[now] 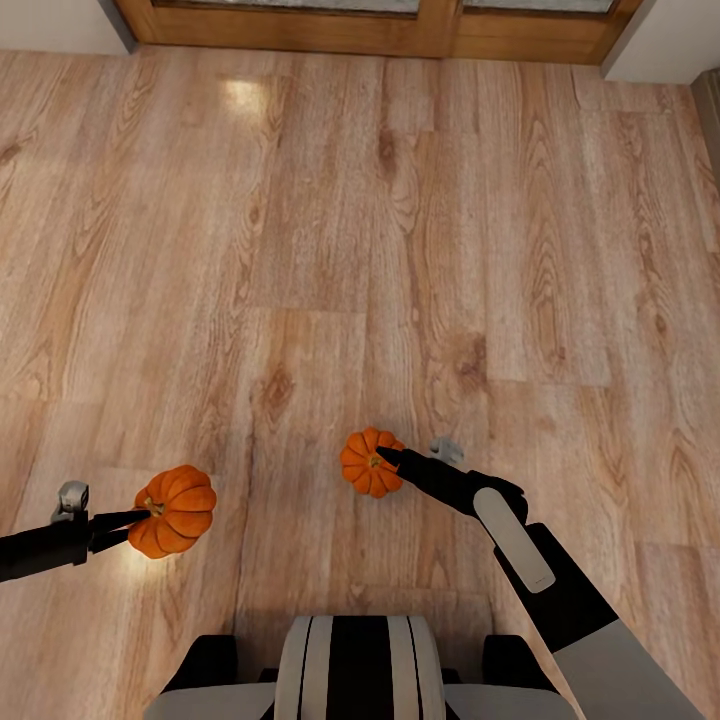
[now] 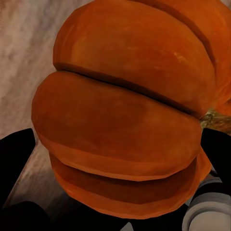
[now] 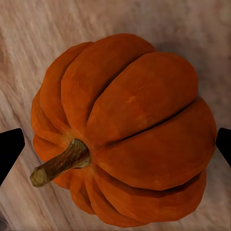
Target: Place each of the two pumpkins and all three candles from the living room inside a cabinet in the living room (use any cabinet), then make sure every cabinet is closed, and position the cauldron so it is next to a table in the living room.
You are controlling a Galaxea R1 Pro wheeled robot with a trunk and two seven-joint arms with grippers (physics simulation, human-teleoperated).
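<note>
Two bright-orange ribbed pumpkins show over the wooden floor. My left gripper (image 1: 148, 517) is shut on the left pumpkin (image 1: 176, 510). In the left wrist view that pumpkin (image 2: 120, 120) bulges between the black fingers (image 2: 14, 159). My right gripper (image 1: 386, 458) is open at the right pumpkin (image 1: 368, 464). In the right wrist view this pumpkin (image 3: 130, 130) shows its brown stem and spans the gap between the two fingertips (image 3: 9, 151). The candles, cabinet, cauldron and coffee table are out of view.
Light wood-plank floor (image 1: 360, 250) stretches ahead. A wooden door frame (image 1: 380, 30) runs along the far edge, with white wall corners on either side. My own base (image 1: 355, 665) shows at the near edge.
</note>
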